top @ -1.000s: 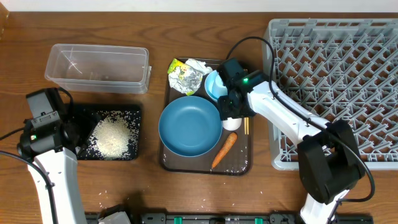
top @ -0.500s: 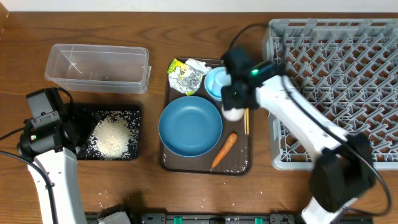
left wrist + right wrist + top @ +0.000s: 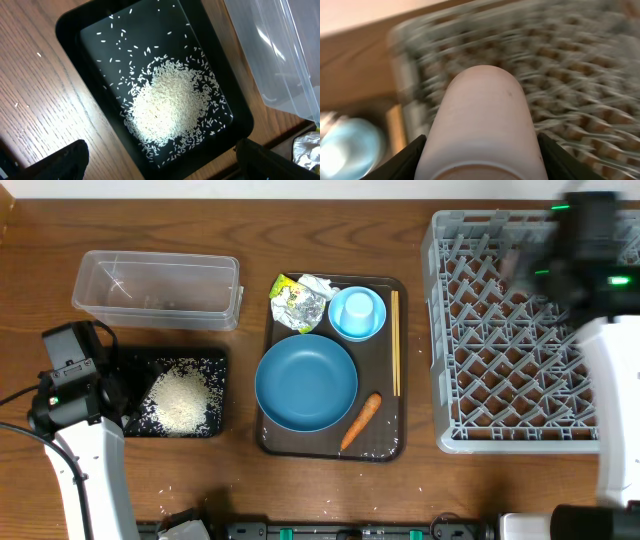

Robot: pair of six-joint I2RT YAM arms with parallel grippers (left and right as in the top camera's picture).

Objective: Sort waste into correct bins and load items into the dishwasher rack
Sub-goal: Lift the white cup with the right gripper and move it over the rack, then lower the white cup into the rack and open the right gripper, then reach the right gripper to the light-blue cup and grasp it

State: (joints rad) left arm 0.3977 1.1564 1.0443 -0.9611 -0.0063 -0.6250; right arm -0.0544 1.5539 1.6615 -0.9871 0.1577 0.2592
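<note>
- Surface: wooden table (image 3: 330, 490), brown with visible grain. A pale wall strip (image 3: 250, 188) runs along the far edge.
- Rack (image 3: 500, 360): grey plastic, square, with a lattice of upright pegs. It sits on the right side of the table.
- Brown tray (image 3: 385, 435): rectangular and smooth, in the centre just left of the rack, with specks along its near edge.
- On the brown tray:
  - the bowl (image 3: 306, 382), round, blue and glossy;
  - the blue cup (image 3: 357, 313) beyond it;
  - the chopsticks (image 3: 395, 340), thin wood, lying along the right rim;
  - the carrot (image 3: 360, 420), small and orange, at the near right;
  - the wrapper (image 3: 298, 302), crumpled yellow-green foil with tissue, in the far left corner.
- Tub (image 3: 160, 260): clear plastic, rectangular, at the far left.
- Black tray (image 3: 218, 360): shallow and matte, nearer than the tub. It holds the rice (image 3: 183, 402) as a heaped mound with scattered grains around it.
- Stray grains (image 3: 170, 492): on the bare wood at the near left.
- My left gripper (image 3: 162, 160): jaws spread wide, holding nothing, above the left end of the black tray.
- My right gripper (image 3: 480, 155): clamped on the pale pink cup (image 3: 480, 120), which is smooth and round-ended. It is held above the far part of the rack, and this view is smeared.
</note>
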